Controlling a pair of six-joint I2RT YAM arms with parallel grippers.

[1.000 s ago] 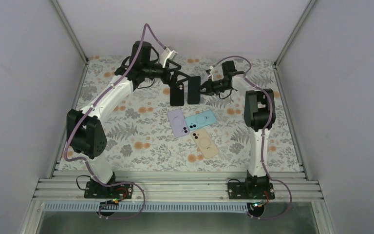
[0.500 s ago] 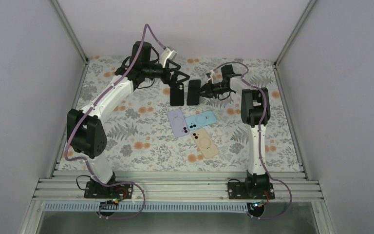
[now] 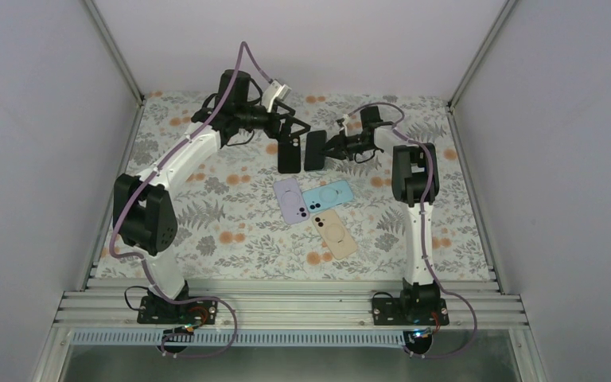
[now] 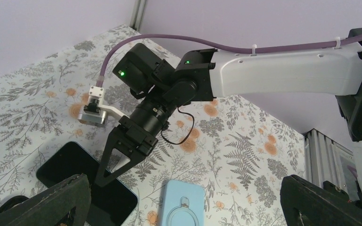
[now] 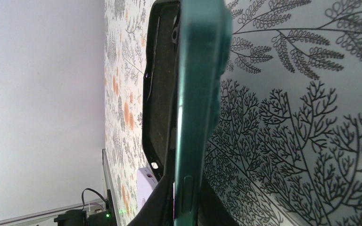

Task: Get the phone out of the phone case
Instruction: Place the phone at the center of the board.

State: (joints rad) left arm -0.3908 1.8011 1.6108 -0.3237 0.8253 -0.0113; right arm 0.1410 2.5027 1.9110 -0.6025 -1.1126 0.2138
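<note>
My right gripper (image 3: 325, 148) is shut on a dark phone (image 3: 315, 150) with a teal edge and black screen, and holds it up at the back middle. The right wrist view shows the phone edge-on (image 5: 200, 94) between my fingers (image 5: 162, 202). A black case (image 3: 289, 154), empty inside (image 5: 160, 94), sits just to its left, apart from it. The case rests on the table. My left gripper (image 3: 290, 135) is over the case's far end, jaws wide apart and empty (image 4: 191, 203). One of its fingers overlaps the phone's corner (image 4: 75, 172).
A lavender phone (image 3: 289, 200), a light blue case (image 3: 328, 195) and a beige case (image 3: 335, 232) lie together on the floral table (image 3: 207, 223), just in front of the grippers. The blue case shows in the left wrist view (image 4: 184, 205). Walls enclose the table.
The right arm's elbow has swung left and the held phone has shifted slightly left toward the black case. The left arm and the case have hardly moved.
</note>
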